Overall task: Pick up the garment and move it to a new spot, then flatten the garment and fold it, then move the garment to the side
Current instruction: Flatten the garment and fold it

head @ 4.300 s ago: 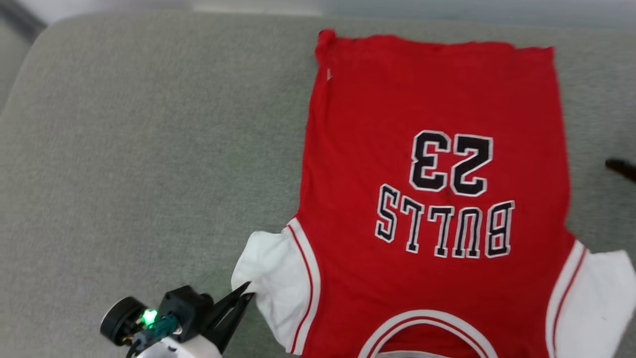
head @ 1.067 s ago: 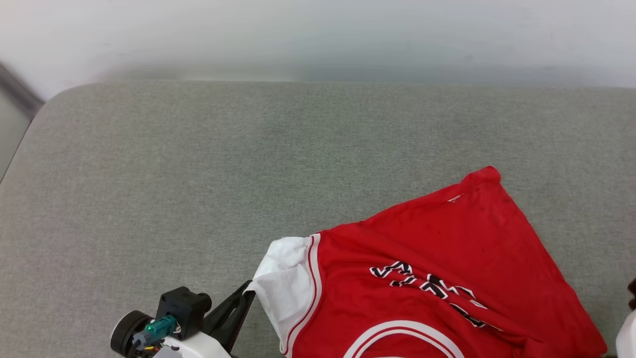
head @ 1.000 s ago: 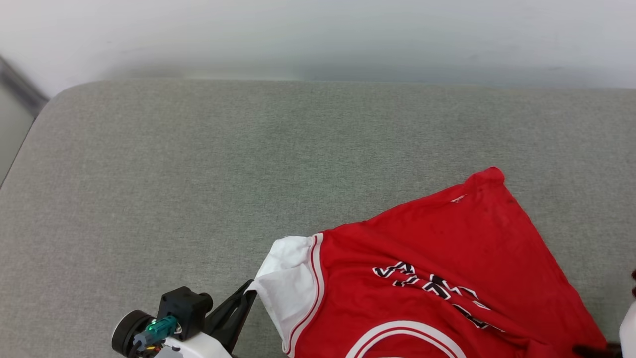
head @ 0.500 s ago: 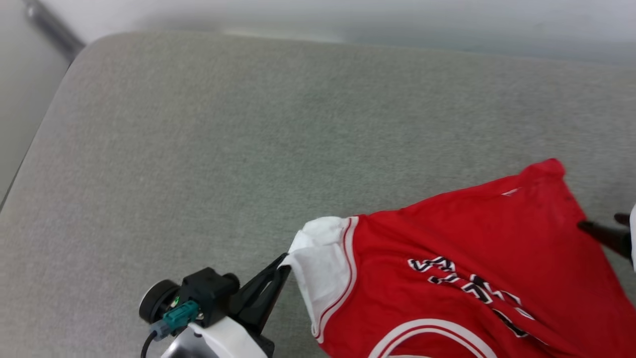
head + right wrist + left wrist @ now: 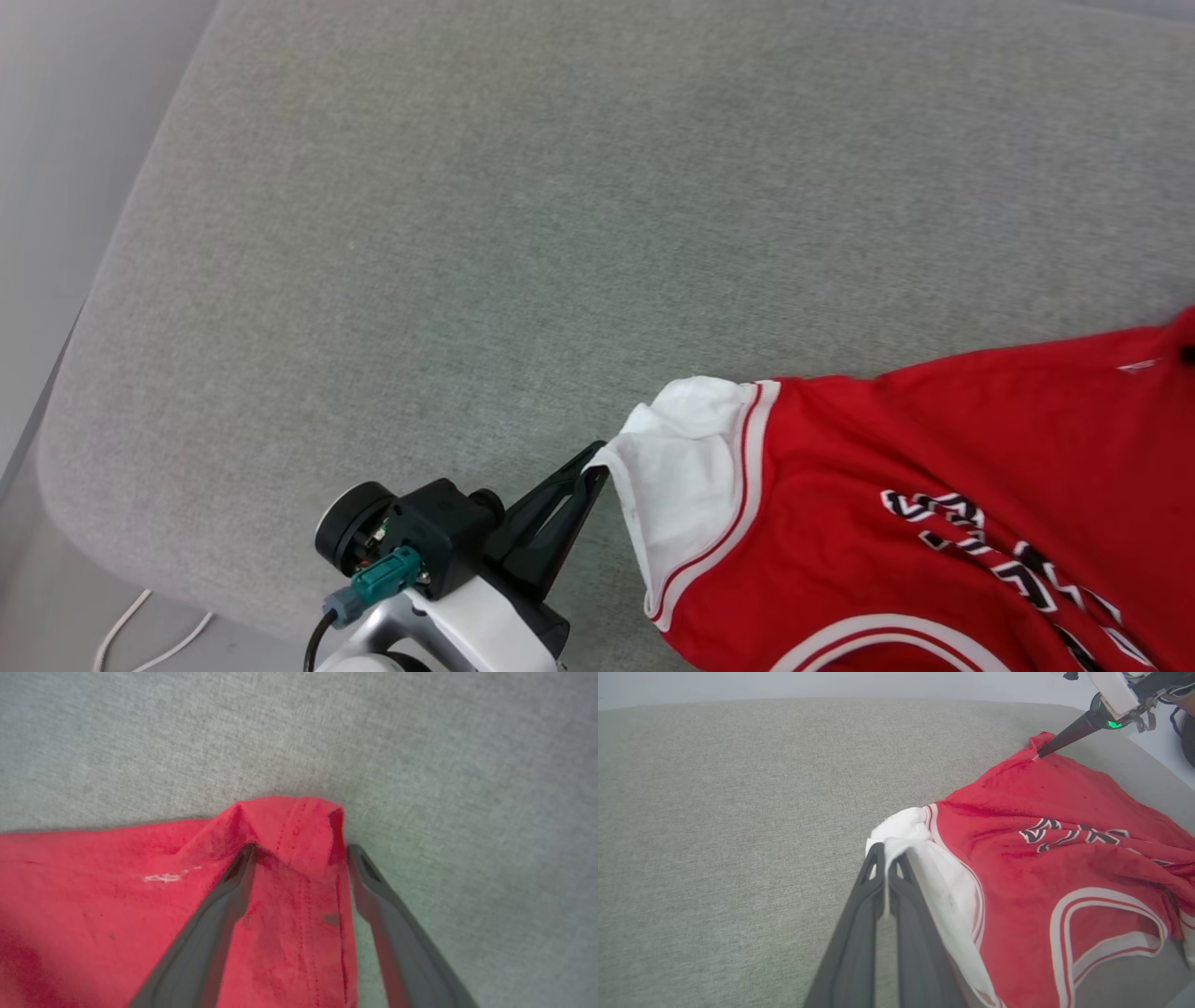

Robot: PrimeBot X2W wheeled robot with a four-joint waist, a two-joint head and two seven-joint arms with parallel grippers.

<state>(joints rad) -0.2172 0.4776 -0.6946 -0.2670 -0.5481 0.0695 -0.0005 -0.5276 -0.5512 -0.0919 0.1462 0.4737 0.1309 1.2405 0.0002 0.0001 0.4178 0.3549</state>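
Two long dark fingers of the left gripper, low in the frame just left of centre, are pinched shut on the edge of a white sleeve. It belongs to a red jersey-style garment with red-and-white striped trim and black, white-edged lettering. The garment lies at the lower right of a grey fabric cushion and runs off the right and bottom edges. Its lettering is rippled (so the cloth is not flat). A thin white cable shows at the lower left, off the cushion.

In the left wrist view those fingers rise from the bottom centre with sleeve cloth clamped between their tips. The creased red body spreads to the right, its collar band at the lower right. At the upper right, the right gripper touches the garment's far red corner.

In the right wrist view its fingers stand wide apart, straddling that red hem corner in mid-frame. One rests on the cloth, the other sits beside it on the cushion, and nothing is clamped.

By my reading, the task is at the spreading stage. One corner is held and the other not yet gripped. Flattening, folding and the move aside are all left.
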